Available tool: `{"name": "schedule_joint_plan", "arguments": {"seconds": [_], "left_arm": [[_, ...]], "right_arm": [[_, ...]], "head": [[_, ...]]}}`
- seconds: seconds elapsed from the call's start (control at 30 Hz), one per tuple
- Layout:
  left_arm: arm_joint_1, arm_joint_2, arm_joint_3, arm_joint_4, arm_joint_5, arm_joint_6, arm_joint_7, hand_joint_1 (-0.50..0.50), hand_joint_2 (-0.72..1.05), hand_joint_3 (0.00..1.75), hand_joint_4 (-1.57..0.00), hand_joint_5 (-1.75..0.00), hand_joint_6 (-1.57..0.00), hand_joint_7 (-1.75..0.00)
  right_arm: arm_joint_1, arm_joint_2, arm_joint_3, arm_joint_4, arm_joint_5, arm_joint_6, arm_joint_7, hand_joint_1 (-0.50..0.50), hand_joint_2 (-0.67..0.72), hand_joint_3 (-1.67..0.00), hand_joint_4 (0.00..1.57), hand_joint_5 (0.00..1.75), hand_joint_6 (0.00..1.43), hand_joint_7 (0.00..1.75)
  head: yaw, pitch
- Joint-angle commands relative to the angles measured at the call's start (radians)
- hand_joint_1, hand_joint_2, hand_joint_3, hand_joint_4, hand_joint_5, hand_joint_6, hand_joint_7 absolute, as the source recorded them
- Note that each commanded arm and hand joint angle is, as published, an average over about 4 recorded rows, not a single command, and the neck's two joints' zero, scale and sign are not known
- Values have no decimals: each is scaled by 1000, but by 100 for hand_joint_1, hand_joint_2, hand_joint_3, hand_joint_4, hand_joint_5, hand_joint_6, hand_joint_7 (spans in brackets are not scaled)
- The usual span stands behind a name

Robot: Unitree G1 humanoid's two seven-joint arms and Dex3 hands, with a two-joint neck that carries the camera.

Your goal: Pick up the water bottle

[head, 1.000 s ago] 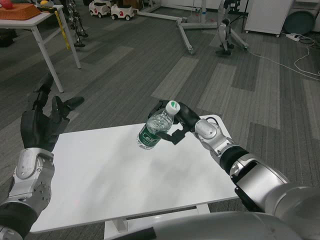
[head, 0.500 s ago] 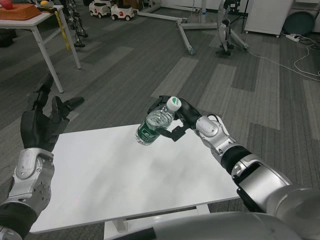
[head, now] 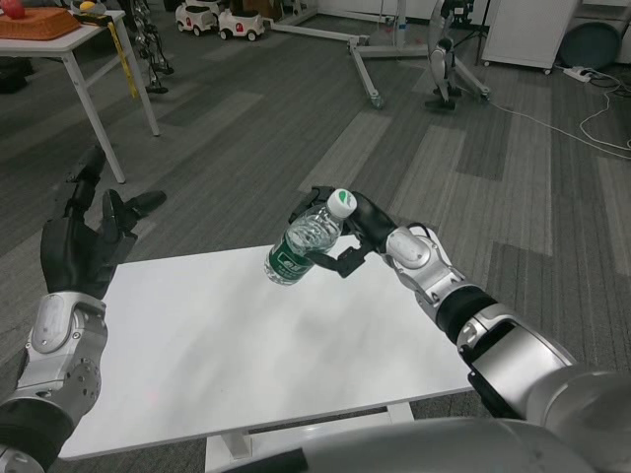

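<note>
Black fingers of the right hand point(head: 353, 236) are gripping the clear plastic water bottle point(head: 304, 239) with its green label and white cap, tilted above the white surface point(head: 227, 345). Left hand point(head: 84, 241) is hovering beside the surface's left edge, fingers spread wide, holding nothing.

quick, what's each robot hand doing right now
Left robot hand: open, holding nothing.
Right robot hand: holding the bottle, tilted, above the table.

Background: white desk point(head: 246, 345) on grey carpet.
Second table point(head: 69, 44) at far left, carrying an orange tray point(head: 35, 22); toy cars point(head: 222, 20) and a metal stand frame point(head: 370, 59) lie beyond.
</note>
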Motion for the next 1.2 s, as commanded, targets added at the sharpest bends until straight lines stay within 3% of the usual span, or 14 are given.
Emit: {"name": "schedule_joint_plan", "arguments": {"seconds": [0.03, 0.67, 0.8, 1.2], "left_arm": [[10, 5, 8, -4, 1, -2, 2, -46, 105, 79, -71, -72, -26, -21], [4, 5, 8, -4, 1, -2, 2, -46, 105, 79, -71, -72, -26, -21], [5, 5, 8, -4, 1, -2, 2, -46, 105, 79, -71, -72, -26, -21], [7, 5, 8, -4, 1, -2, 2, -46, 105, 79, -71, -72, -26, -21]], "right_arm": [[-9, -8, -20, -30, 14, -2, 0, -46, -48, -127, 140, 133, 114, 161], [-8, -8, -39, -49, 14, -2, 2, -46, -48, -127, 140, 136, 111, 161], [-4, -8, -43, -53, 14, -2, 2, -46, -48, -127, 140, 126, 111, 161], [5, -8, -49, -64, 14, -2, 2, -46, -48, -127, 140, 126, 111, 161]], "head": [[0, 0], [1, -3], [1, 0], [-3, -2]]}}
